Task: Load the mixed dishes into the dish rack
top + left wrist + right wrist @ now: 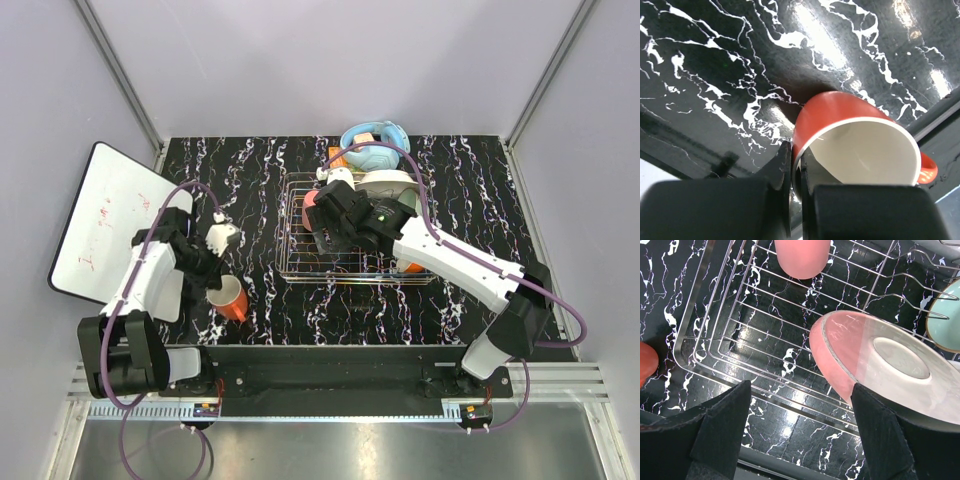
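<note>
My left gripper (215, 275) is shut on the rim of an orange mug with a cream inside (232, 298), one finger inside and one outside. The mug (850, 145) lies tilted near the table, its handle (927, 170) to the right. My right gripper (800, 390) is open above the near part of the silver wire dish rack (690, 335). A pink-and-cream plate (880, 360) leans in the rack beside my right finger (890, 435). A salmon-pink cup (802, 257) and a pale green bowl (945, 315) are also in the rack (300, 262).
Light blue headphones (372, 145) lie behind the rack. A white board with red marks (105, 220) leans at the table's left edge. An orange rounded thing (645, 362) shows just outside the rack's rim. Grey walls close in the table on three sides.
</note>
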Action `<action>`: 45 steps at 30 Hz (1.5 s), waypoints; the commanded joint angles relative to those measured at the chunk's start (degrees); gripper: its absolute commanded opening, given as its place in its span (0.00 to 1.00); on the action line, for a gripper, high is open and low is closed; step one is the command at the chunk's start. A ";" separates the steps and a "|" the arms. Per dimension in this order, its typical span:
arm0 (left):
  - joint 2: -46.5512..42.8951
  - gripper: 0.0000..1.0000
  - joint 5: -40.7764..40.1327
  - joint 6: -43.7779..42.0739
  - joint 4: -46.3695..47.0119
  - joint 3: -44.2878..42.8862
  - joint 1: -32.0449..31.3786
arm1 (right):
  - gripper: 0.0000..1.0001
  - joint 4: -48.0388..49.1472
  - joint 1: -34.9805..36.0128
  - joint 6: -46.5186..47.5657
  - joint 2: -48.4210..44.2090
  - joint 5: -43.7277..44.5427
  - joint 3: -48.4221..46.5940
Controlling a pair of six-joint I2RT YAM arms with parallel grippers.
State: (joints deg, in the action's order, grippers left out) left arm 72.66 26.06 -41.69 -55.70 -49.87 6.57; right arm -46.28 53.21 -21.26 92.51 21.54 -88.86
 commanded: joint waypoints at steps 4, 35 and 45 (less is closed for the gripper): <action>-1.47 0.00 6.53 2.14 0.33 -2.42 0.11 | 0.88 0.75 0.14 -0.98 -2.16 1.40 0.18; 13.09 0.00 45.39 145.74 151.33 -7.17 -3.32 | 1.00 62.88 -9.70 -42.37 -19.65 -33.40 27.33; 12.24 0.00 44.07 144.08 151.15 -5.33 -4.90 | 1.00 69.40 -9.88 -47.47 -17.28 -34.63 28.66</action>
State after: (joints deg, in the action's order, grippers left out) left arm 87.81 73.01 97.27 69.32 -54.68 2.46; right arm 16.84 43.55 -65.43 74.13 -11.20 -59.88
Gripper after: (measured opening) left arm 0.054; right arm 0.994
